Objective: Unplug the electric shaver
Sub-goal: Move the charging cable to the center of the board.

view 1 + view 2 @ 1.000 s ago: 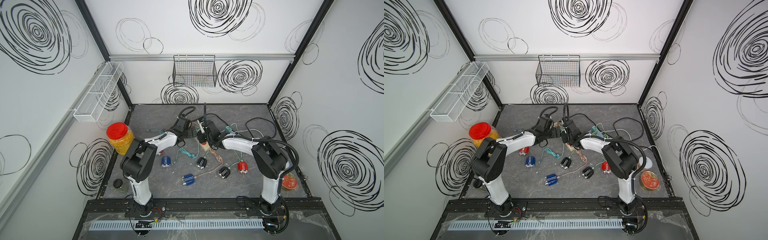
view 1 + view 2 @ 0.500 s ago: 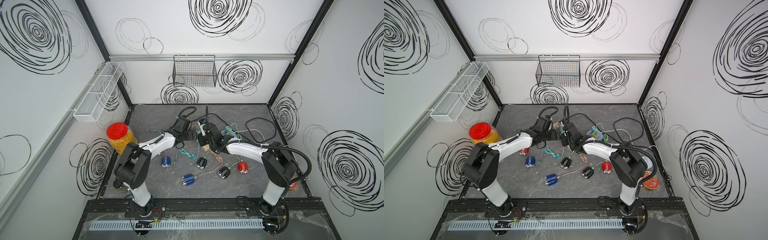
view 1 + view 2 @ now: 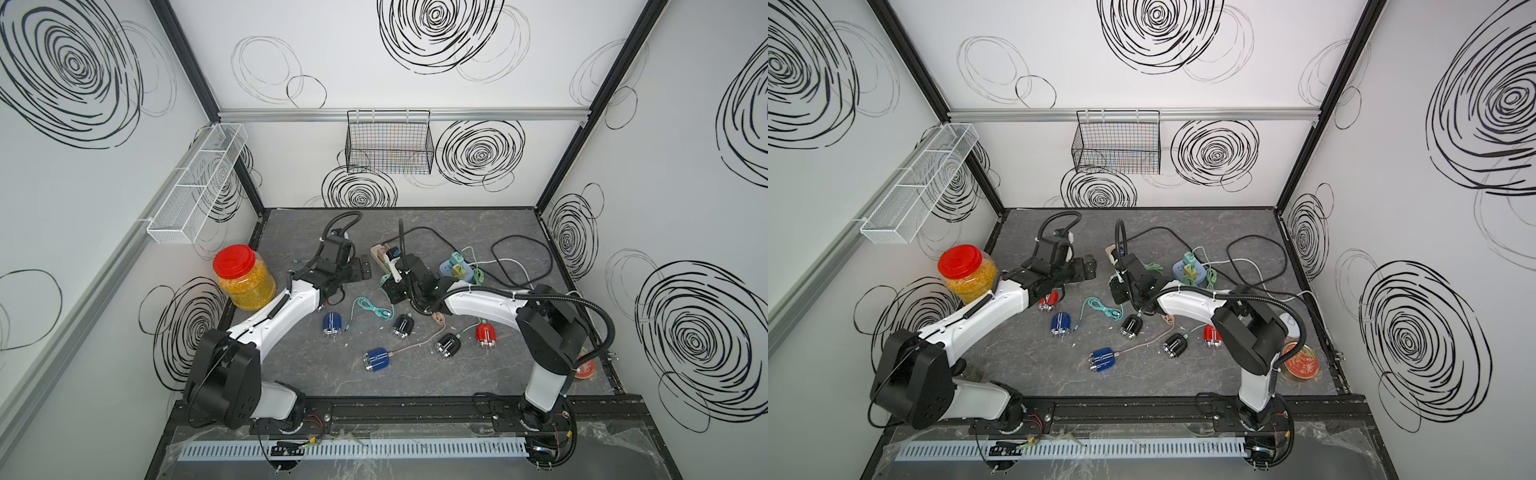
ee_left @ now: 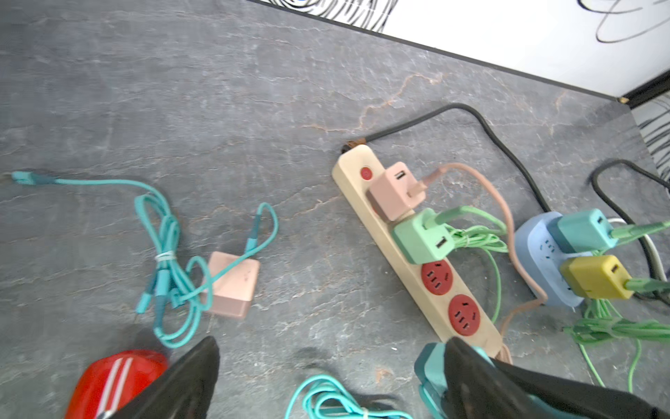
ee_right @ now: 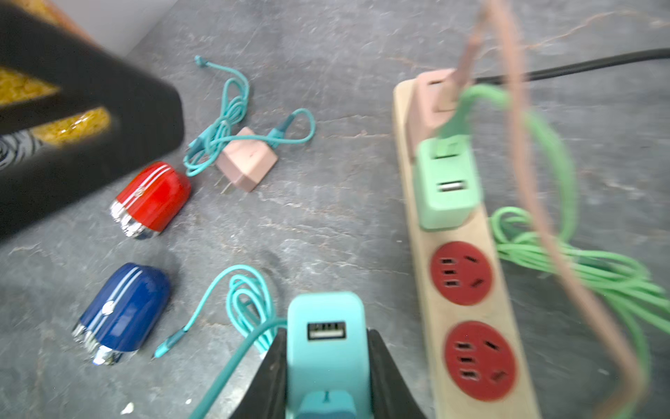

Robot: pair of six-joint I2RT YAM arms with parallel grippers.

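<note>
Electric shaver (image 3: 332,325), by my reading the blue one nearest the teal lead (image 3: 370,309), lies on the bench (image 3: 291,374) just beside the left forearm in both top views. Its long axis runs toward and away from the robot, silver head nearer the base. The coiled lead sits between it and the right jaws, which are at the near end of the power strip (image 3: 379,252). The left jaws hang beside the strip on its left, so neither pair is clearly closer, though the left forearm is the closest part of either arm. In a top view the shaver (image 3: 1061,325) lies to the robot's left of the right jaws and nearer the base. From the left wrist, the left jaws are spread wide, fingers (image 4: 195,366) apart over the bench. The strip (image 4: 350,167) runs away with two red sockets empty, a corner of the teal adapter (image 4: 429,362) peeks past one finger, and the shaver is out of this view. From the right wrist, the right jaws pinch the teal adapter (image 5: 328,366) by its sides, off the strip (image 5: 467,313) and just beside it. The shaver (image 5: 125,308) lies off to one side, and the teal lead's free end (image 5: 168,346) rests near its silver head without touching. I judge the shaver already disconnected, so the next move turns on the open bench between strip and shaver, where the adapter could be set down.
</note>
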